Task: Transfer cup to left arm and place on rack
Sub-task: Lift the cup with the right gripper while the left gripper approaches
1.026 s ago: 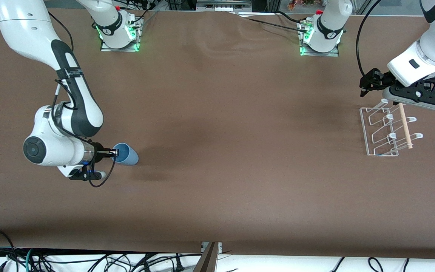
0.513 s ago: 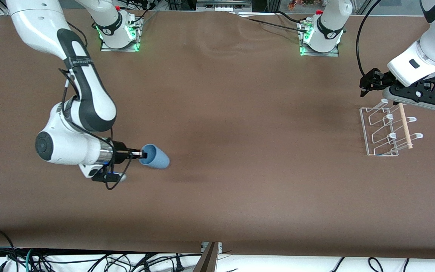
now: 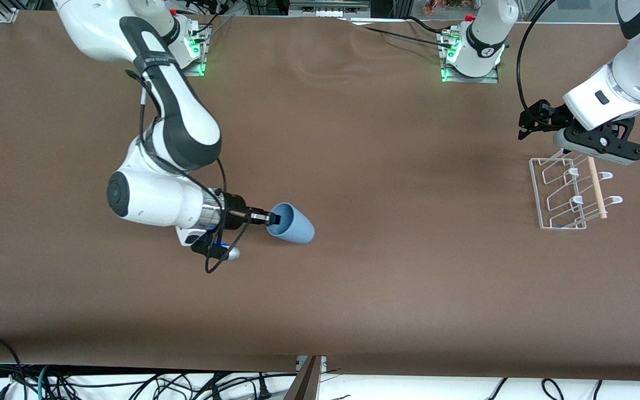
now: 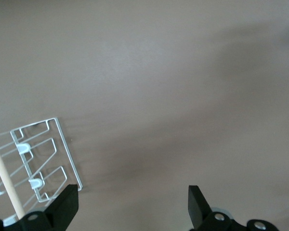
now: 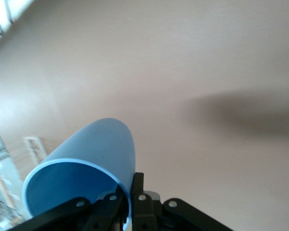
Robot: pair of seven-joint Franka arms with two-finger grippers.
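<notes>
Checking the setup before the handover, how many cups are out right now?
1: a small light-blue plastic cup, held sideways over the table by the right gripper, whose jaws pinch its rim.

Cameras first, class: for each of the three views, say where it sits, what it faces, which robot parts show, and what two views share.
Front view: high across the table, facing both bases; shows both arms, the right pincer holding the cup.
Left wrist view: on the left arm, looking down at the rack; the open left pincer shows.
Right wrist view: on the right arm, over the brown table; its pincer grips the cup's rim.
Shared: the rack shows in the front and left wrist views.
</notes>
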